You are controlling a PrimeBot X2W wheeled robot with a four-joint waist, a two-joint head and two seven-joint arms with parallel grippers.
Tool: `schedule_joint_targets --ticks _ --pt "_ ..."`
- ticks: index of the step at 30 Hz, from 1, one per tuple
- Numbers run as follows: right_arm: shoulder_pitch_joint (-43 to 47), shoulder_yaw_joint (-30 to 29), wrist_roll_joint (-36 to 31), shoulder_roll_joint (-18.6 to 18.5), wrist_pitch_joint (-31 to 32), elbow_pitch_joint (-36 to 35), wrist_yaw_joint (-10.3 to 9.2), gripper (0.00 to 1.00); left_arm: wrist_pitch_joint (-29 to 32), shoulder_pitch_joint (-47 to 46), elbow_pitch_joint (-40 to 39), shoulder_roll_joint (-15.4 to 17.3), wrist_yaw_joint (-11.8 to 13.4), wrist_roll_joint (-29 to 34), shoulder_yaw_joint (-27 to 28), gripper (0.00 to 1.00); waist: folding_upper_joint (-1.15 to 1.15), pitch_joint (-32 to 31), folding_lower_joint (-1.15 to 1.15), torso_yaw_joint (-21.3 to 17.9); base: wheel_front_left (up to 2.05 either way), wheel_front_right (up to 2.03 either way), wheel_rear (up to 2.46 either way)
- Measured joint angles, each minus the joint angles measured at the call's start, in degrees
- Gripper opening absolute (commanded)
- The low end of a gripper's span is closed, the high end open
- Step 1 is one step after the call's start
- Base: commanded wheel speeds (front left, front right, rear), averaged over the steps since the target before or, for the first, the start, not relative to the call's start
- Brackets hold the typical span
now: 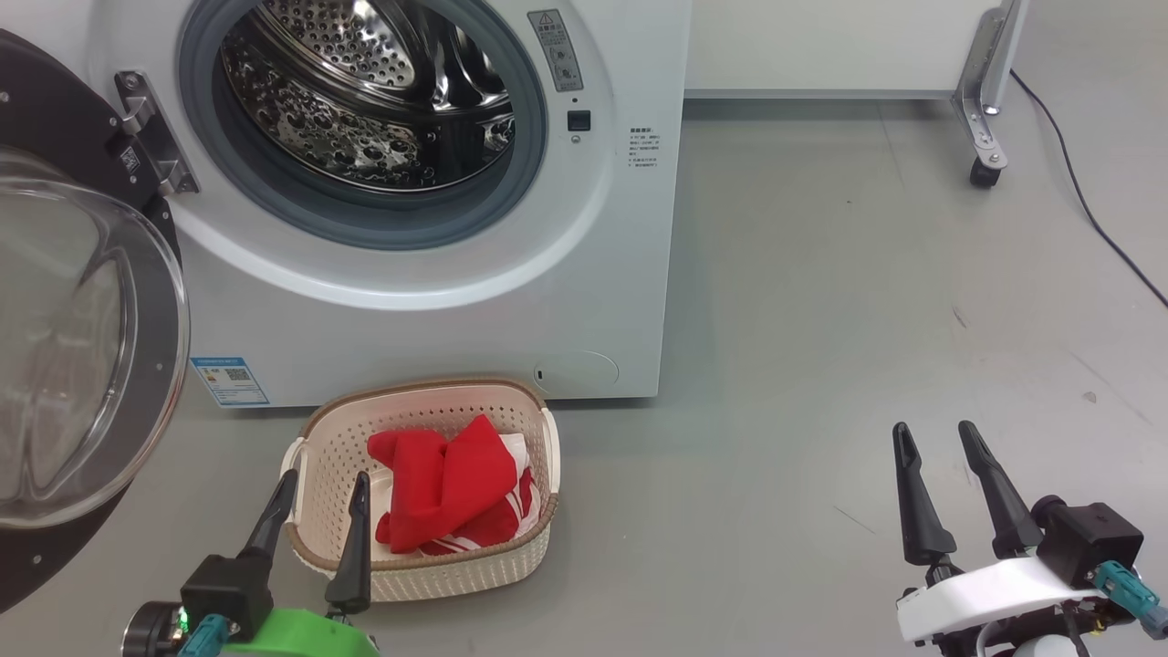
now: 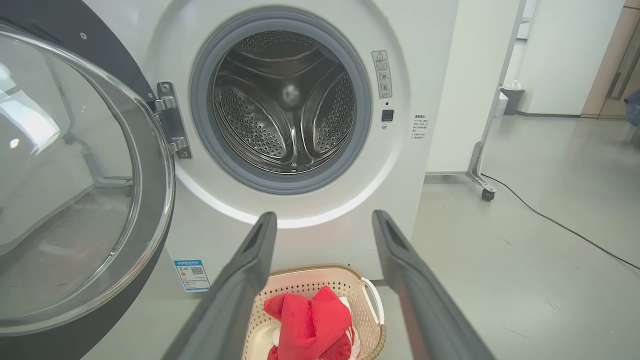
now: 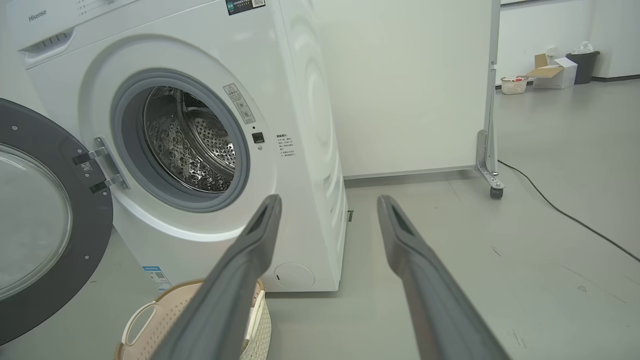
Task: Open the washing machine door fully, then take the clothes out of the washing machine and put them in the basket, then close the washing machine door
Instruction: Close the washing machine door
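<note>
The white washing machine (image 1: 429, 310) stands with its round black glass door (image 1: 82, 365) swung wide to the left, and the steel drum (image 1: 365, 91) looks bare. On the floor in front sits the cream basket (image 1: 333, 456) with the red clothes (image 1: 447, 497) inside. My left gripper (image 1: 324, 484) hovers open over the basket's near left corner, holding nothing. My right gripper (image 1: 935, 436) is open above the floor to the right, far from the machine. In the left wrist view the clothes (image 2: 310, 320) show between my fingers, with the drum above and the door off to the left.
A white partition on a castor foot (image 1: 984, 137) stands behind and to the right of the machine, and a black cable (image 1: 1086, 201) trails across the grey floor. A bin and boxes (image 3: 555, 70) sit far back.
</note>
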Motion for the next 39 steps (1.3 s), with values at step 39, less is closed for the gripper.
schedule_joint_targets --ticks 39 --pt "-0.01 0.02 0.0 -0.05 0.0 0.07 0.0 1.0 0.0 0.06 -1.0 0.01 0.0 0.48 0.12 1.0 0.0 0.94 0.0 -0.46 -0.01 0.01 0.0"
